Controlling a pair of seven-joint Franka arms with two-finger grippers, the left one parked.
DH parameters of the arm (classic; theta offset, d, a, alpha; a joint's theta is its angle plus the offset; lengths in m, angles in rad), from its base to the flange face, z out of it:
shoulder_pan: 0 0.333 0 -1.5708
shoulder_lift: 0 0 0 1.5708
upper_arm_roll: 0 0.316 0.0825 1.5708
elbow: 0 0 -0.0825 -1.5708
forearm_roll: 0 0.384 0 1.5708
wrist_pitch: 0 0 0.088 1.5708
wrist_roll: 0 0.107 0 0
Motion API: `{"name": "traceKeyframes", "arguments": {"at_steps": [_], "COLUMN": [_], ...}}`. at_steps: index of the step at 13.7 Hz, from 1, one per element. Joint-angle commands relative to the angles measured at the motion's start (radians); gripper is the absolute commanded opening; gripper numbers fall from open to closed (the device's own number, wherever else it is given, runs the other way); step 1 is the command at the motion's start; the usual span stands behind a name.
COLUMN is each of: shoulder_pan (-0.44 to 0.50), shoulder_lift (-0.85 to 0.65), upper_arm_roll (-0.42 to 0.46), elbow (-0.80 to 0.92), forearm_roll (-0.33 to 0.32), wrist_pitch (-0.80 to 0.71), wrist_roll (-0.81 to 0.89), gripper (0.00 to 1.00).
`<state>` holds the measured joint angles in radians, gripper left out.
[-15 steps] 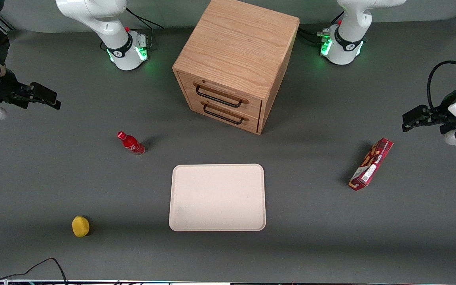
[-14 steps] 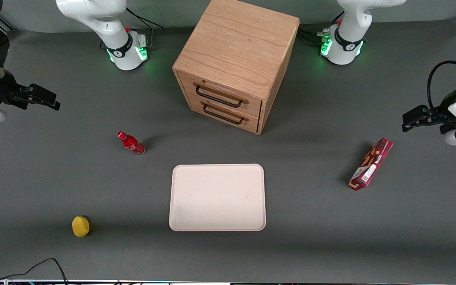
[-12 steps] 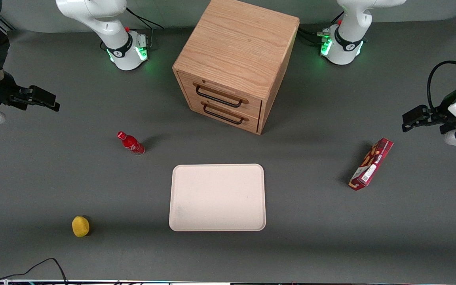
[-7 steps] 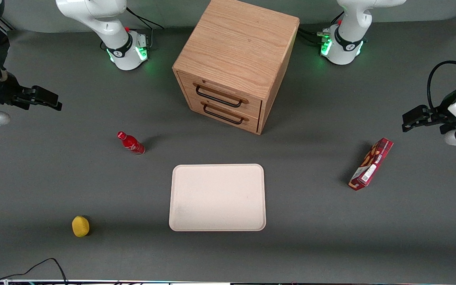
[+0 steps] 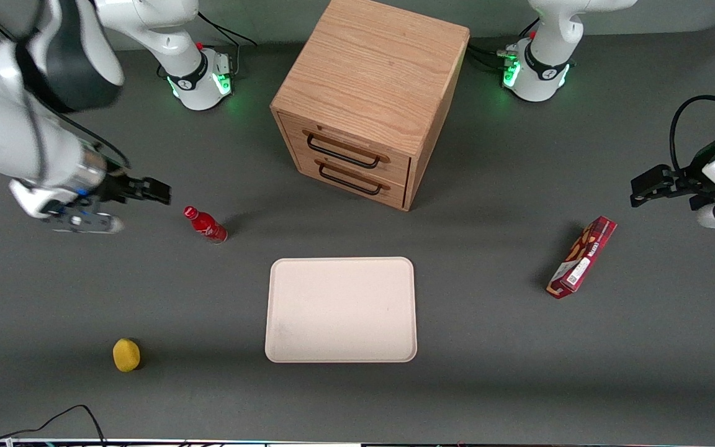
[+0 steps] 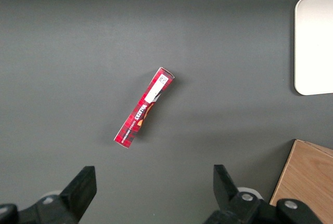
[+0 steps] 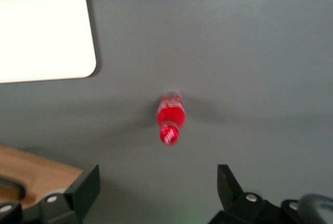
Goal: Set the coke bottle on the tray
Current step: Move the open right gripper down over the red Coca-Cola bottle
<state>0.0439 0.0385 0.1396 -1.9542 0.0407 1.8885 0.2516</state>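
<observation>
The coke bottle, small, red, with a red cap, stands upright on the grey table, apart from the tray and toward the working arm's end. It also shows in the right wrist view. The cream-white tray lies flat near the table's middle, nearer the front camera than the cabinet; one corner shows in the right wrist view. My right gripper hangs open and empty above the table, high above the bottle's cap, not touching it. In the right wrist view the gripper has its jaws wide apart.
A wooden two-drawer cabinet stands farther from the front camera than the tray. A yellow round object lies near the front edge. A long red snack box lies toward the parked arm's end and also shows in the left wrist view.
My right gripper has swung from the table's end inward toward the bottle and is now still high above its cap. The bottle and tray have not moved.
</observation>
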Motion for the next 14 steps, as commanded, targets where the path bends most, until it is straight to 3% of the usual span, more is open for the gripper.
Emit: {"name": "traceKeyframes", "arguments": {"at_steps": [1, 3, 6, 9, 10, 12, 13, 14], "shoulder_pan": [-0.001, -0.001, -0.001, -0.001, -0.001, -0.001, -0.001, -0.001], "shoulder_lift": [-0.039, -0.005, 0.011, -0.02, -0.022, -0.02, -0.02, -0.02], "upper_arm_roll": [0.0, 0.0, 0.003, 0.014, 0.014, 0.018, 0.023, 0.025], "elbow": [-0.227, -0.288, -0.325, -0.385, -0.387, -0.384, -0.382, -0.381], "forearm_roll": [0.018, 0.015, 0.015, 0.015, 0.015, 0.012, 0.011, 0.011], "wrist_pitch": [0.244, 0.361, 0.406, 0.426, 0.426, 0.428, 0.428, 0.426], "wrist_roll": [0.017, 0.015, 0.017, 0.017, 0.015, 0.014, 0.014, 0.015], "gripper": [1.0, 1.0, 1.0, 0.88, 0.69, 0.07, 0.0, 0.0]}}
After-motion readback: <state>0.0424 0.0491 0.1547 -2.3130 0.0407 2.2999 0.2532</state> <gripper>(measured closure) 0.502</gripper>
